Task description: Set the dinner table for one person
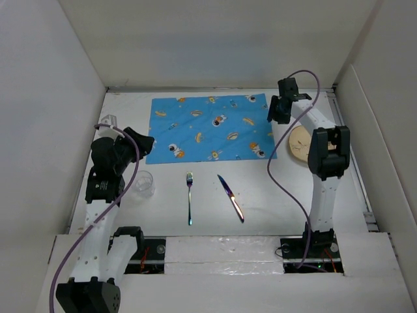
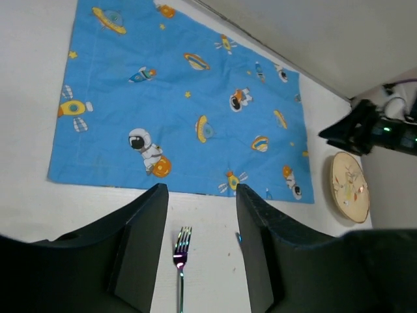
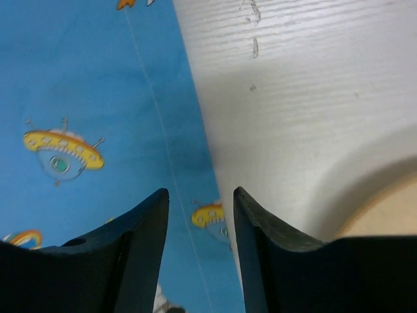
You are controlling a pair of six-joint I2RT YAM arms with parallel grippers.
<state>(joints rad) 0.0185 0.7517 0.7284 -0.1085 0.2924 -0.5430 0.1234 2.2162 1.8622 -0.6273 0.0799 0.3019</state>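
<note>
Glass point(image 1: 144, 184) stands beside the left claw point(image 1: 147, 145), which is open and empty. Fork point(image 1: 189, 195) and knife point(image 1: 230, 197) lie roughly near-to-far on the tabletop point(image 1: 260, 195), which spreads under both arms, short of the mat point(image 1: 208, 127). Over the mat's right edge the right claw point(image 1: 277, 112), open and empty, is nearer the plate point(image 1: 298, 143), just to the plate's left.

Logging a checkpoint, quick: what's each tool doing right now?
Left tool: open, holding nothing.
Right tool: open, holding nothing.

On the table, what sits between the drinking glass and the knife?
The fork lies between the glass and the knife, apart from both, flat on the white table. The top view shows this.
</note>
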